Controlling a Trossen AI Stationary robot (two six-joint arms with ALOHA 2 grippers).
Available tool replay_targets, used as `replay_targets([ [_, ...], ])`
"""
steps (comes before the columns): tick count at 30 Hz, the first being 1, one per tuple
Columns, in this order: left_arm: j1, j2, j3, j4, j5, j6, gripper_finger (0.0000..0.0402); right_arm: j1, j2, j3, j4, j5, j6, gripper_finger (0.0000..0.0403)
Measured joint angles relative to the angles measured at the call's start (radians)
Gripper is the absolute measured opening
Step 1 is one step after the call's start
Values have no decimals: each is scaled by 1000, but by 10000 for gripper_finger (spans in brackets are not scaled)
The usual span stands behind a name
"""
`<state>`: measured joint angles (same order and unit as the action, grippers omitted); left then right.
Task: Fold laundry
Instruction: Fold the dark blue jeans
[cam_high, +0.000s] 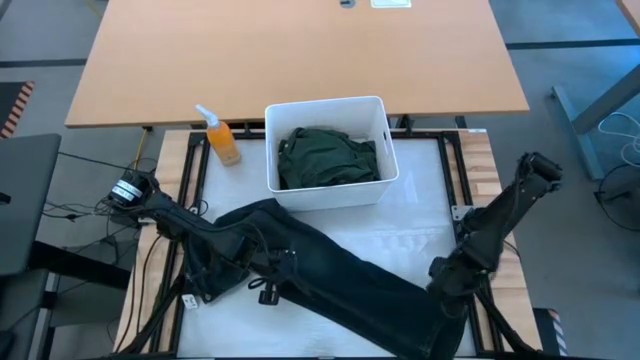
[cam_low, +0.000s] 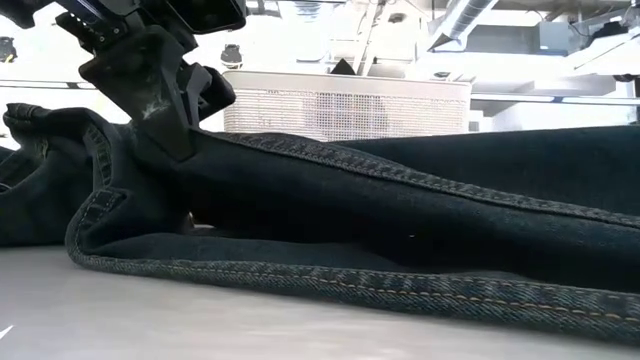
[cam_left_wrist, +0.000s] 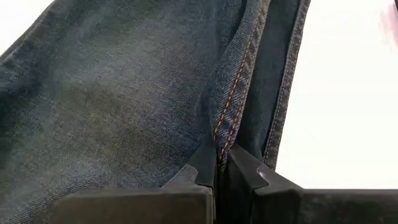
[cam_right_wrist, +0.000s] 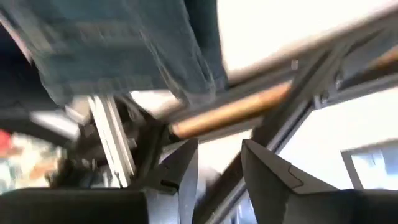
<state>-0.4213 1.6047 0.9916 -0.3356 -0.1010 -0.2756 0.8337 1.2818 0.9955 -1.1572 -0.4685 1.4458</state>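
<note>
Long dark trousers (cam_high: 340, 275) lie slantwise on the white table, from the left middle to the near right. My left gripper (cam_high: 272, 282) is shut on them near their left part; the low view shows it (cam_low: 165, 130) coming down onto raised cloth. My right gripper (cam_right_wrist: 219, 163) stands open over the table's near right corner, by the trousers' leg end (cam_right_wrist: 124, 50), with nothing between its fingers. A dark green garment (cam_high: 328, 157) lies bunched in the white bin (cam_high: 325, 108). My left gripper pinches a stitched seam fold (cam_left_wrist: 219, 146) of the trousers between its two fingers. The fingers slant down from above. The cloth rises to the fingers in a ridge (cam_low: 130, 160), and the rest of the trousers lies on the table.
The white bin stands at the table's far middle. An orange bottle (cam_high: 222, 140) with a white top stands left of it. Metal frame rails (cam_high: 452, 175) run along the table's sides. A large wooden tabletop (cam_high: 300, 50) lies beyond the far edge.
</note>
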Motion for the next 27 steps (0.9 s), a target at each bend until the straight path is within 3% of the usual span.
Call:
replay_targets([
  [3, -10, 0, 0, 23, -17, -1, 0, 75, -6, 10, 195, 245, 42, 154],
  [5, -17, 0, 0, 32, -29, -2, 0, 125, 22, 2, 409, 405, -20, 153],
  [9, -24, 0, 0, 54, -44, 3, 0, 188, 159, -2, 655, 603, -195, 150],
  [12, -24, 0, 0, 55, -44, 5, 0, 203, 279, 7, 696, 604, -222, 153],
  [18, -23, 0, 0, 56, -44, 5, 0, 203, 451, 86, 648, 408, -251, 167],
  [27, -21, 0, 0, 57, -45, 6, 0, 203, 524, 192, 557, 332, -239, 174],
])
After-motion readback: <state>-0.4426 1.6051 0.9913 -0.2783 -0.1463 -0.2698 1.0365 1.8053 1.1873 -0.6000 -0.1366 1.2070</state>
